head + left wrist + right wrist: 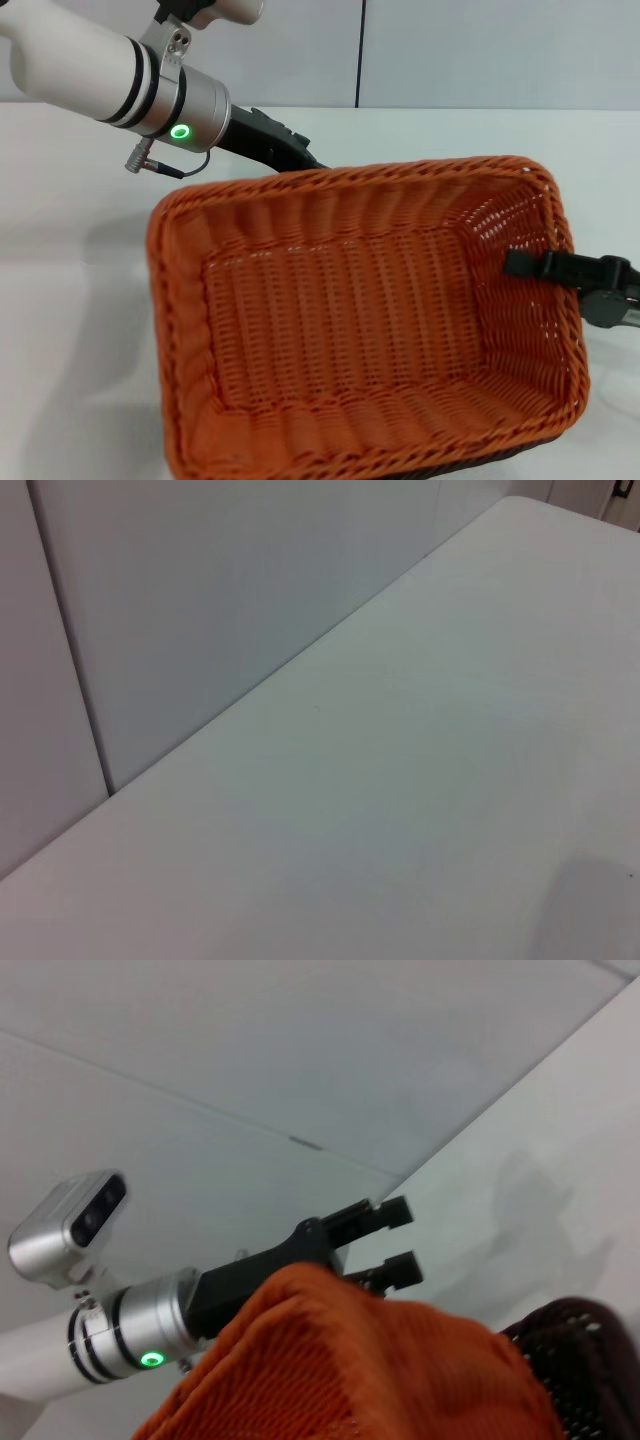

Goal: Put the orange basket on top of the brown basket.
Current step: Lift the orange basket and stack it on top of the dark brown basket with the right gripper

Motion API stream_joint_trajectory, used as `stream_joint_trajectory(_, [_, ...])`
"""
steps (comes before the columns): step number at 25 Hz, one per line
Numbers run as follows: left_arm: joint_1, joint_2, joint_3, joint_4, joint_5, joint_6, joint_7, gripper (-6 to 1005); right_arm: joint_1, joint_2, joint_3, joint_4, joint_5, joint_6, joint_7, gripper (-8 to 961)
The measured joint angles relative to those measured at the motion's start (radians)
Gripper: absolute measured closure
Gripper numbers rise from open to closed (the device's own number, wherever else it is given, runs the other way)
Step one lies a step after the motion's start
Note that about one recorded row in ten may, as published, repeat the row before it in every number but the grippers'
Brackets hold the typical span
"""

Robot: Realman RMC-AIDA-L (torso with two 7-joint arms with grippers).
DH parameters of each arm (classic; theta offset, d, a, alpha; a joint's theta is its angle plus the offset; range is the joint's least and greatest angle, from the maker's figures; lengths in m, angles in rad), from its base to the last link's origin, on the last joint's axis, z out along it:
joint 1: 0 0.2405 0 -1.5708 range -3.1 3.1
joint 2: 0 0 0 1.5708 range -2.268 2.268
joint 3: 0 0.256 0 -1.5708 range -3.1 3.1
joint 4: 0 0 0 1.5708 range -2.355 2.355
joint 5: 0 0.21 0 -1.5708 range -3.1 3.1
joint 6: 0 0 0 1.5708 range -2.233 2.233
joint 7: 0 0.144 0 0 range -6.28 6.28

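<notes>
Head view: orange basket (370,320) filling most of the frame, tilted, open side facing up, lifted above the white bench (70,300). A thin dark strip at the lower edge under its near rim, apparently the brown basket (480,466), mostly hidden. Right end effector (545,266) hooked over the basket's right-hand short rim, one black finger inside the wall, opening to let go of the orange basket. Left arm reaching in from the upper left behind the basket's far rim, green light on the wrist; its black end effector visible above the rim, only the tips hidden.

Left wrist view: only bare white bench (420,780) and a grey wall panel (220,600).

Right wrist view: orange weave (350,1370) close in the foreground, brown basket (580,1360) just beside and below it. Beyond, left end effector (398,1238) with fingers spread, holding nothing, above the orange basket's far edge.
</notes>
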Motion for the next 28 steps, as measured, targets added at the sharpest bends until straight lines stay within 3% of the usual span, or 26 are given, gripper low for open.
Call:
stream_joint_trajectory(3, [0.002, 0.0, 0.0, 0.0, 0.0, 0.003, 0.0, 166, 0.0, -0.015, 0.001, 0.0, 0.0, 0.006, 0.001, 356])
stream_joint_trajectory(14, [-0.001, 0.0, -0.005, 0.002, 0.0, 0.011, 0.0, 165, -0.009, -0.085, 0.024, -0.014, -0.022, 0.047, -0.001, 272])
stream_joint_trajectory(15, [-0.002, 0.0, -0.007, 0.002, 0.0, 0.015, 0.0, 165, -0.022, -0.104, 0.06, -0.02, -0.022, 0.066, -0.015, 273])
stream_joint_trajectory(20, [-0.003, 0.0, -0.008, 0.001, -0.001, 0.028, -0.002, 165, -0.027, -0.134, 0.166, -0.024, -0.018, 0.062, -0.072, 272])
stream_joint_trajectory(28, [-0.011, 0.0, -0.008, 0.003, -0.003, 0.04, -0.002, 165, 0.029, -0.139, 0.181, -0.026, -0.021, 0.024, -0.115, 272])
